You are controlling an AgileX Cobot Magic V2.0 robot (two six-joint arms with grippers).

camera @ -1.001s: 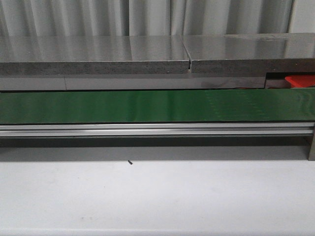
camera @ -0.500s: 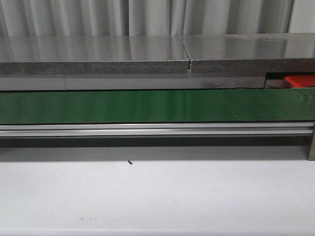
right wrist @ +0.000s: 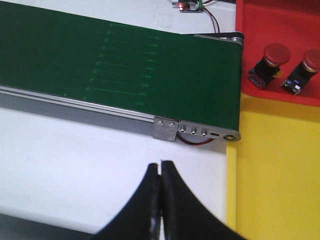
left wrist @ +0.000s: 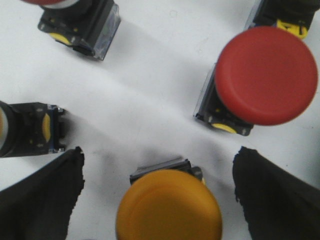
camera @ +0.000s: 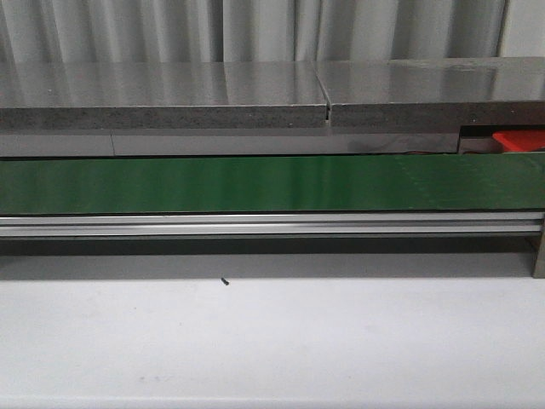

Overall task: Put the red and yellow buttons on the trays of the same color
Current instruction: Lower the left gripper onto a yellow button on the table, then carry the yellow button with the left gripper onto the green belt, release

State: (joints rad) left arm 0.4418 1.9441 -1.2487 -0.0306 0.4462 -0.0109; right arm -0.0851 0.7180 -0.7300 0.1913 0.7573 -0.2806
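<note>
The left end effector (left wrist: 160, 195), fingers apart, straddles a yellow button (left wrist: 169, 205) on the counter (left wrist: 150, 75), while a crowding red button (left wrist: 262, 77) risks being bumped; the right end effector (right wrist: 160, 172) is together.

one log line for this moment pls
left gripper: open, straddling yellow button | right gripper: shut, empty | red tray: two red buttons | yellow tray: no buttons seen

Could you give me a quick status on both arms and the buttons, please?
Left end effector open over yellow button. Right end effector shut, empty. Two red buttons in red tray; yellow tray bare. Belt empty.
</note>
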